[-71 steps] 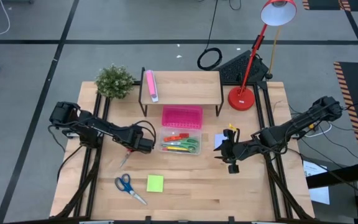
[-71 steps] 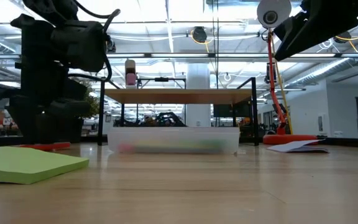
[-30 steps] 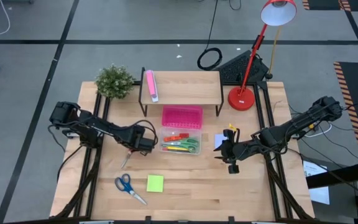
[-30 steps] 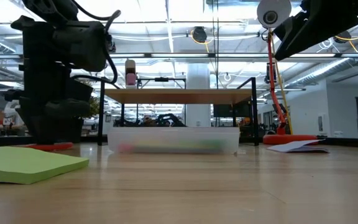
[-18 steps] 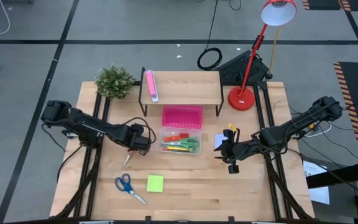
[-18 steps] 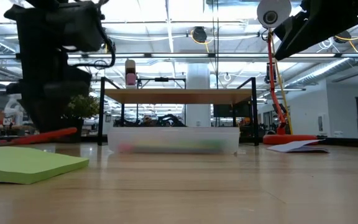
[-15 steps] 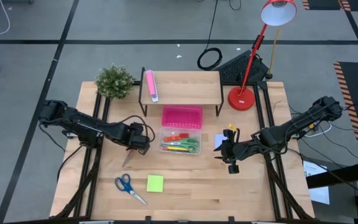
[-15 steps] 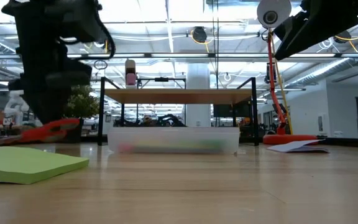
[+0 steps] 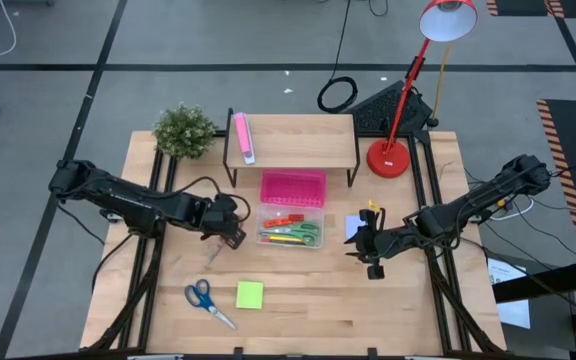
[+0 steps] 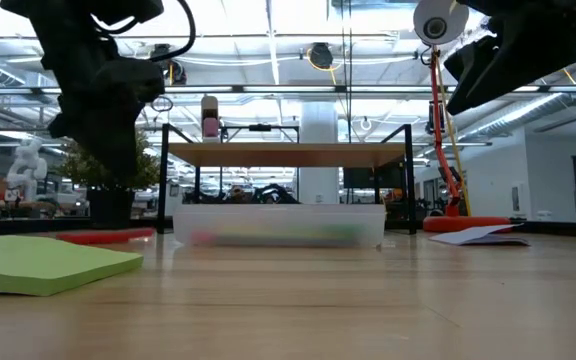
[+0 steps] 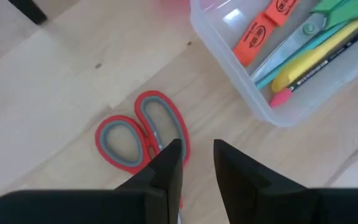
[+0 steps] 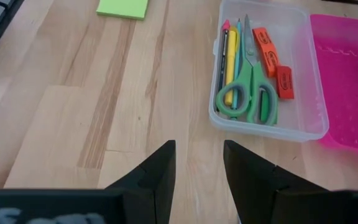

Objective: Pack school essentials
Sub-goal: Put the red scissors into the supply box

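Note:
The red-handled scissors (image 11: 138,127) lie flat on the table (image 10: 108,237), left of the clear box (image 9: 290,232). My left gripper (image 11: 197,163) hangs above their handles, open by a narrow gap with nothing between its fingers. The box holds green scissors (image 12: 248,93), pens and orange erasers. Blue scissors (image 9: 206,298) and a lime note pad (image 9: 250,294) lie near the front edge. A pale-blue pad (image 9: 352,226) lies right of the box. My right gripper (image 12: 197,165) waits open beside that pad (image 9: 360,245).
A pink perforated tray (image 9: 292,187) sits behind the clear box. Farther back stand a wooden shelf (image 9: 293,140) with a pink-and-white oblong object (image 9: 242,136), a small plant (image 9: 183,130) at the far left and a red lamp (image 9: 390,158) at the far right.
My left gripper has risen from the table. It raised the red scissors' handle end, so they hung tilted half a second ago. They have since dropped out of the fingers and now lie flat on the table, a little nearer the clear box.

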You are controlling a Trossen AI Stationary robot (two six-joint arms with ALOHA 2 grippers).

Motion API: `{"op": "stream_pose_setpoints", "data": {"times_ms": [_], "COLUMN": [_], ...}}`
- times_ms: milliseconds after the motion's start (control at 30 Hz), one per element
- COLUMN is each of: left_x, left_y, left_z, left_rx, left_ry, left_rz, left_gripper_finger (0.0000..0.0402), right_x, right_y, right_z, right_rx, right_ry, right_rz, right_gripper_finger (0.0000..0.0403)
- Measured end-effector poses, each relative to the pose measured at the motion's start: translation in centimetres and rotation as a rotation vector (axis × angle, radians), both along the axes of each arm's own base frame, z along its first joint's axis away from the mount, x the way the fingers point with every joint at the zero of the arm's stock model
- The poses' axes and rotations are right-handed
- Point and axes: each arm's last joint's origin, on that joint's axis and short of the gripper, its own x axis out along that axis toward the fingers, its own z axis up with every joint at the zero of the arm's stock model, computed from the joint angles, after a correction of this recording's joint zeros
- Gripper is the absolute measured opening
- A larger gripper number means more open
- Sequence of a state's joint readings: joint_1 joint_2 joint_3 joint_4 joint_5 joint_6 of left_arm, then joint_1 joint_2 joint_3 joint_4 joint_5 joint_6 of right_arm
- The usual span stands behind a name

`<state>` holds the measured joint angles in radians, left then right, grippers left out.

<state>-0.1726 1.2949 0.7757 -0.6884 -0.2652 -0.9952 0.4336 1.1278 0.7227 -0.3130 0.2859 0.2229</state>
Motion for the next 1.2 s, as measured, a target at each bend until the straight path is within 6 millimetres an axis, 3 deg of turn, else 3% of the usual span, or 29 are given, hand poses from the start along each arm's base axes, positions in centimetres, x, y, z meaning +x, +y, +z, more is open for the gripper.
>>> {"op": "stream_pose_setpoints", "data": {"times_ms": [267,467,733,900,1200], "left_x": [-0.1,-0.8,-2.0,-1.4,0.2], "left_y": [-0.5,-2.5,-3.4,-2.6,-0.4], "left_z": [0.0,-0.8,-2.7,-3.2,-4.8], "left_rx": [0.088,0.081,0.212,0.315,0.208], "left_ry": [0.047,0.084,0.109,0.072,0.088], "left_rz": [-0.235,-0.476,-0.599,-0.627,-0.592], "left_gripper_finger": [0.0092,0.0096,0.0185,0.0198,0.0172], "right_x": [0.1,0.3,0.5,0.5,0.4], "right_y": [0.0,0.2,0.2,0.2,0.2], "right_z": [0.1,0.4,0.5,0.5,0.5], "right_rx": [0.005,0.042,0.048,0.044,0.044], "right_ry": [-0.010,-0.047,-0.069,-0.069,-0.068], "right_rz": [0.000,-0.016,-0.012,-0.010,-0.009], "right_gripper_finger": [0.0130,0.0130,0.0130,0.0130,0.0130]}}
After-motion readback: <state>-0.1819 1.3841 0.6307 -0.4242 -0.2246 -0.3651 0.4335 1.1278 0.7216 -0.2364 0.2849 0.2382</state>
